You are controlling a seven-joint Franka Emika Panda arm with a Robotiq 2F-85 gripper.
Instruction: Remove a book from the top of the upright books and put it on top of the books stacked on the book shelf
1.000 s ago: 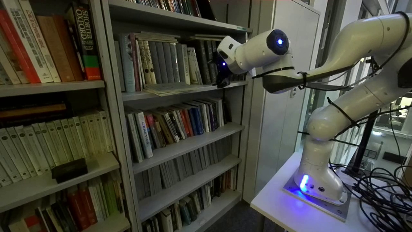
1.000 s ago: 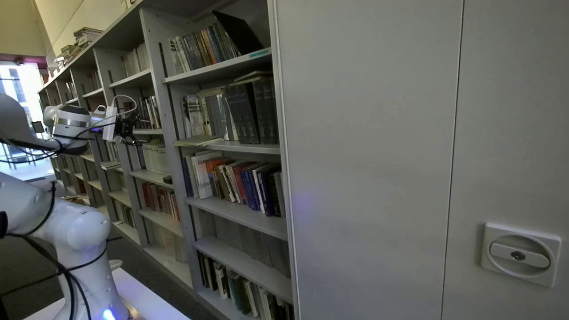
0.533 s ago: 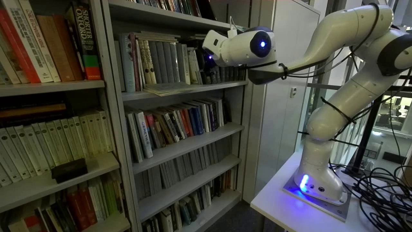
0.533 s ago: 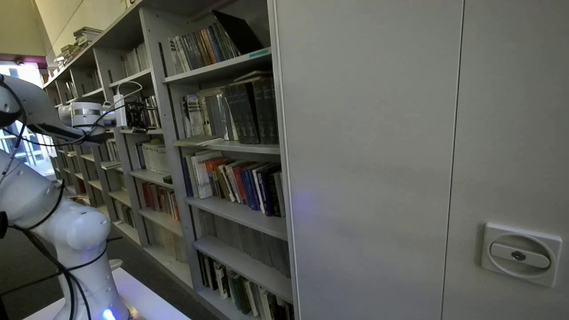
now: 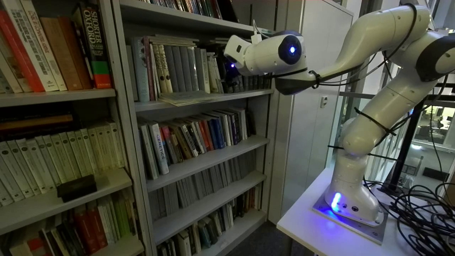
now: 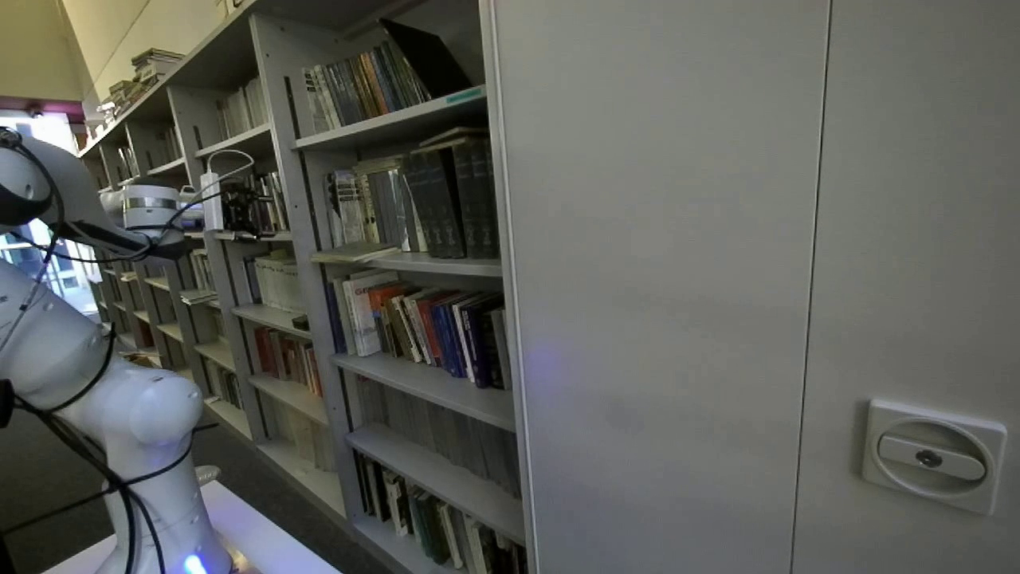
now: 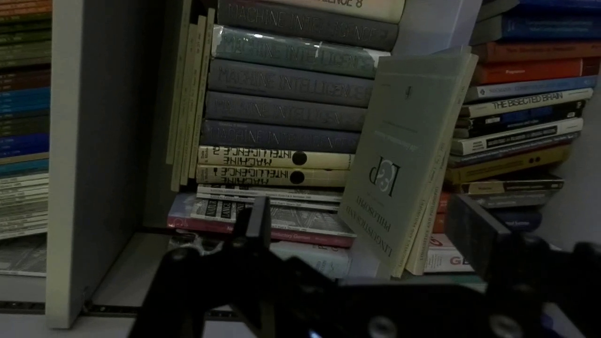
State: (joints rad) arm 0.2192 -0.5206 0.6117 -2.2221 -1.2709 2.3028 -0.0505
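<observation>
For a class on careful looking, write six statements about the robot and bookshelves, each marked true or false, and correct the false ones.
1. The claw is open, with nothing gripped. True.
2. The thin books on top of the upright books stand on end. False: the thin books lie flat.
3. The lowest light on the robot glows red. False: the light glows blue.
4. The flat books in front of the upright books stick out past their shelf. True.
5. The metal plate under the robot sits on a white table. True.
6. The GENETICS book stands higher than the flat books. False: it stands lower.
</observation>
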